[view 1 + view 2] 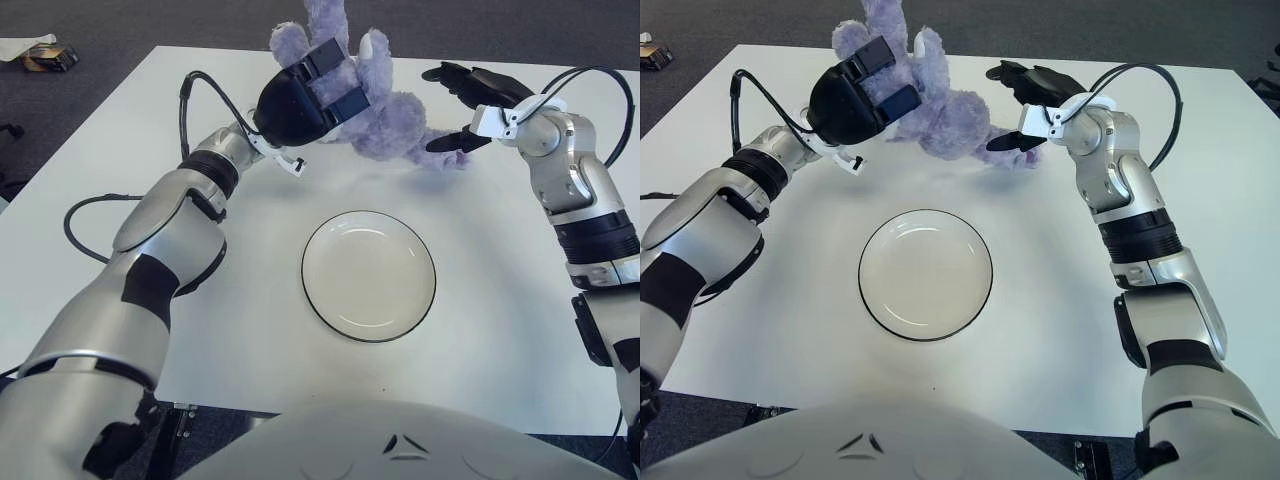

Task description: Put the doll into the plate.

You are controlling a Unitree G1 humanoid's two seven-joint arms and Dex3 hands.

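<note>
purple doll point(385, 115) gripped by left hand point(310, 95) beyond white plate point(368, 275).

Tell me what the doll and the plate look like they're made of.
Doll: soft plush, going by its fuzzy purple pile; left hand grips it, right hand open beside it. Plate: glossy white, dark-rimmed, likely ceramic or melamine; highlights show the glaze.

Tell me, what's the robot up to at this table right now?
The left robot hand is gripping a purple plush doll at the far side of the white table. The right robot hand is beside the doll's other end with its fingers spread, not clearly holding it. The plate sits nearer the robot with nothing in it, so the doll isn't placed yet.
</note>
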